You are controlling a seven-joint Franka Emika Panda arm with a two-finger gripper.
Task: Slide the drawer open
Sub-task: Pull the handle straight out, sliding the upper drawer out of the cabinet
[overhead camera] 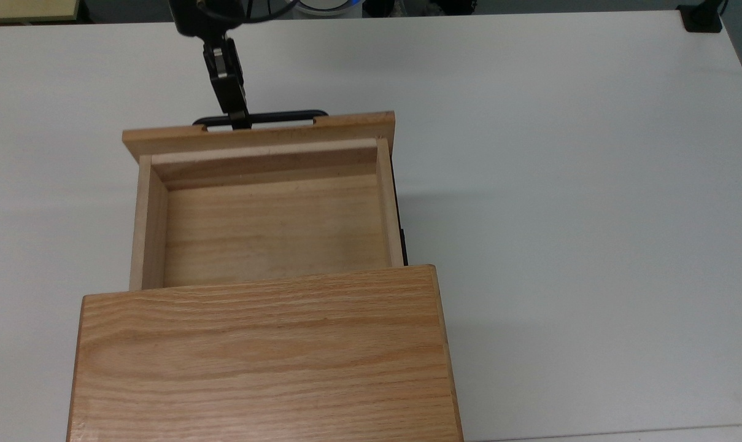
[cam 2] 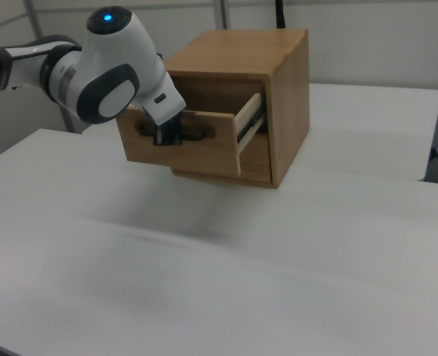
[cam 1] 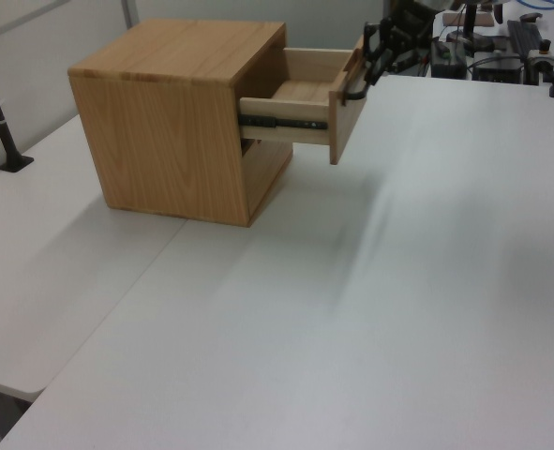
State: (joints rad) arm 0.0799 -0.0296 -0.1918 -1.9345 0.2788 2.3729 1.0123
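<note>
The drawer (overhead camera: 266, 227) (cam 1: 305, 92) (cam 2: 196, 144) stands pulled far out of the oak cabinet (overhead camera: 263, 356) (cam 1: 173, 122) (cam 2: 278, 74), and its pale wood inside is empty. Along its flat front panel runs a thin black bar handle (overhead camera: 285, 115) (cam 1: 354, 86) (cam 2: 196, 136). My gripper (overhead camera: 239, 118) (cam 1: 370, 67) (cam 2: 167, 137) is shut on this handle, left of the bar's middle in the top view. A black slide rail (cam 1: 281, 120) shows on the drawer's side in the left view.
The cabinet sits on a white table (overhead camera: 561, 184) with wide bare surface on the top view's right. A black post (cam 1: 0, 122) stands at the left view's far left. Equipment (cam 1: 483, 47) crowds the left view's far right edge behind my arm (cam 2: 107, 70).
</note>
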